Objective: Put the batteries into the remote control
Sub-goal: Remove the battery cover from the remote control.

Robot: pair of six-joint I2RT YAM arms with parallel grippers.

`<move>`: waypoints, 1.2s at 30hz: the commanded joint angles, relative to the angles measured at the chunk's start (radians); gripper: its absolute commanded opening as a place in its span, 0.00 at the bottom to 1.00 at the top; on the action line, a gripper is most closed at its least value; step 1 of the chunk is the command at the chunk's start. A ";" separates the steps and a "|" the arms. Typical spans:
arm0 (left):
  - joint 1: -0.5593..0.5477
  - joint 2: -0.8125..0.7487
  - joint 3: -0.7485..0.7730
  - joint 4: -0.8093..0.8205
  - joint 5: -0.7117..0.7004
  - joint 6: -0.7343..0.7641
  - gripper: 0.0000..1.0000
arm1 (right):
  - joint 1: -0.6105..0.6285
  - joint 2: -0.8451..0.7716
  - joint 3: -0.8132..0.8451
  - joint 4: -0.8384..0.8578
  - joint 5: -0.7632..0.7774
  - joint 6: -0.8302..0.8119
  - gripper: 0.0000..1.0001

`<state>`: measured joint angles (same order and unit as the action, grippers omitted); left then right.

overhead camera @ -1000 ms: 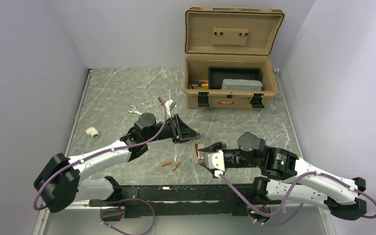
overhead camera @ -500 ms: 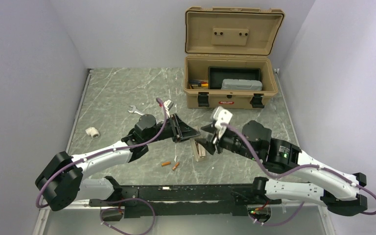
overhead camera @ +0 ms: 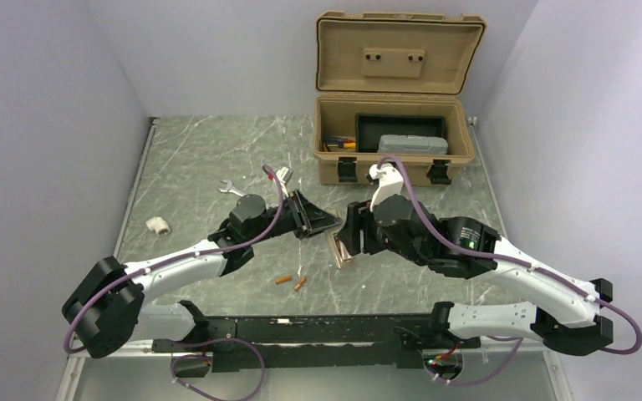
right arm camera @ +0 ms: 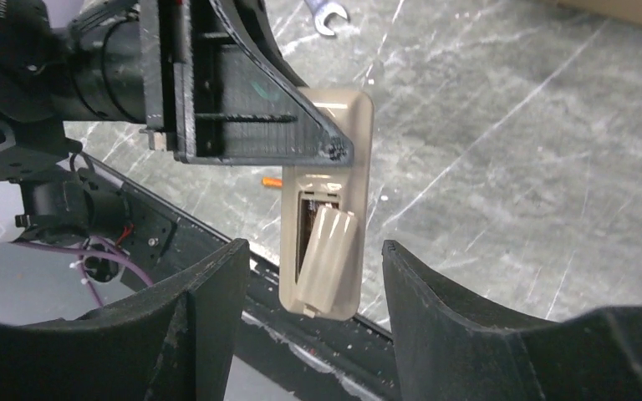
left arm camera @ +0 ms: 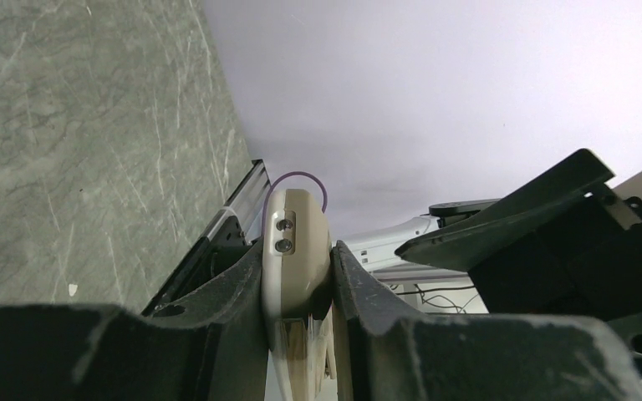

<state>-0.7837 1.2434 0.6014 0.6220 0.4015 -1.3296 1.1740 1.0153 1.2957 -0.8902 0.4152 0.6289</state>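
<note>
Grey table [overhead camera: 192,167] is carrying two batteries [overhead camera: 291,281]. Left gripper [left arm camera: 298,263] is pinching the remote [left arm camera: 295,234]. Right gripper [right arm camera: 313,251] is hanging spread, its camera showing the tilted back lid [right arm camera: 328,251].

The left pincer [left arm camera: 298,261] clamps the cream remote [left arm camera: 296,242], one black finger [left arm camera: 242,288] pressed on each side. Two small dark holes show near its end. Grey marbled tabletop [left arm camera: 75,125] lies left, and the right pincer [left arm camera: 552,242] looms black at right.
</note>
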 commanded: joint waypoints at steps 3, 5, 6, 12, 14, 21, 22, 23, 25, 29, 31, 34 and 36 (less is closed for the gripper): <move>0.004 0.005 0.009 0.061 -0.004 -0.007 0.00 | 0.000 0.019 0.009 -0.096 -0.029 0.149 0.61; 0.004 0.004 0.010 0.057 -0.004 -0.002 0.00 | 0.000 0.028 0.000 -0.101 -0.039 0.155 0.60; 0.003 0.002 0.011 0.055 -0.005 -0.001 0.00 | 0.000 0.031 -0.005 -0.100 -0.043 0.158 0.60; 0.004 0.004 0.023 0.046 0.003 0.010 0.00 | 0.000 0.050 -0.038 -0.088 -0.055 0.158 0.55; 0.004 0.003 0.029 0.040 0.006 0.014 0.00 | 0.000 0.058 -0.037 -0.091 -0.050 0.154 0.54; 0.004 -0.007 0.047 0.004 0.009 0.034 0.00 | 0.000 0.073 -0.043 -0.080 -0.052 0.133 0.51; 0.004 -0.006 0.049 0.004 0.010 0.034 0.00 | 0.001 0.078 -0.042 -0.079 -0.053 0.131 0.51; 0.004 -0.006 0.049 0.005 0.010 0.033 0.00 | 0.000 0.083 -0.043 -0.080 -0.053 0.130 0.50; 0.004 -0.003 0.050 0.010 0.011 0.030 0.00 | 0.000 0.087 -0.046 -0.076 -0.059 0.126 0.50; 0.004 0.001 0.052 0.012 0.014 0.030 0.00 | 0.000 0.089 -0.057 -0.069 -0.060 0.122 0.49; 0.004 0.002 0.053 0.010 0.016 0.030 0.00 | 0.000 0.093 -0.058 -0.070 -0.056 0.120 0.49; 0.003 0.004 0.054 0.012 0.015 0.031 0.00 | 0.001 0.096 -0.063 -0.069 -0.056 0.117 0.49; 0.004 0.006 0.054 0.016 0.016 0.030 0.00 | 0.000 0.100 -0.069 -0.065 -0.059 0.115 0.48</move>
<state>-0.7822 1.2507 0.6083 0.6003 0.4026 -1.3190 1.1740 1.1130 1.2346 -0.9775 0.3580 0.7559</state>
